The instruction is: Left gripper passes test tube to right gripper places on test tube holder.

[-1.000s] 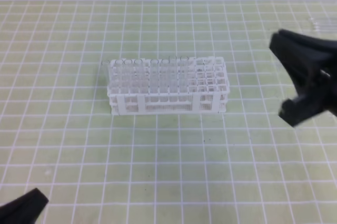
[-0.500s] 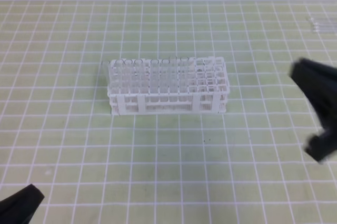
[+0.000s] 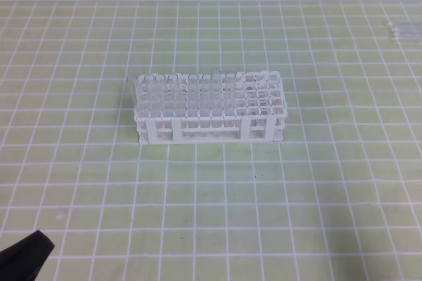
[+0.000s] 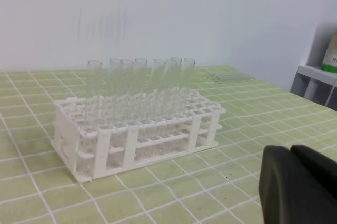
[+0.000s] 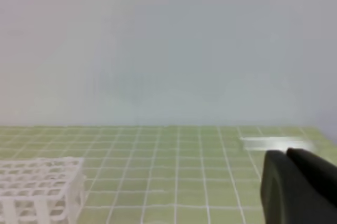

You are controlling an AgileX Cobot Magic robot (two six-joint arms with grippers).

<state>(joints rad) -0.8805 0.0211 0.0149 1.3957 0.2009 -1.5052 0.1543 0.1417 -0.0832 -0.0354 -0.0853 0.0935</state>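
test tube holder (image 3: 211,108) mid-mat with upright tubes (image 4: 138,84), open green mat (image 3: 264,195) all around

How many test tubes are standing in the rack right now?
8 visible test tubes, upright in a cluster across the left and middle of the test tube holder; others may be hidden behind them.

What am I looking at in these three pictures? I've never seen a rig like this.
A two-armed robot at a green gridded mat. One camera looks down from above; the other two ride on the wrists. A white test tube holder stands mid-mat with clear test tubes upright in it; more tubes seem to lie at the far right. The left gripper is the dark shape at the overhead view's lower left, its fingers shut. The right gripper, also shut, shows only in its own camera. Neither holds anything.
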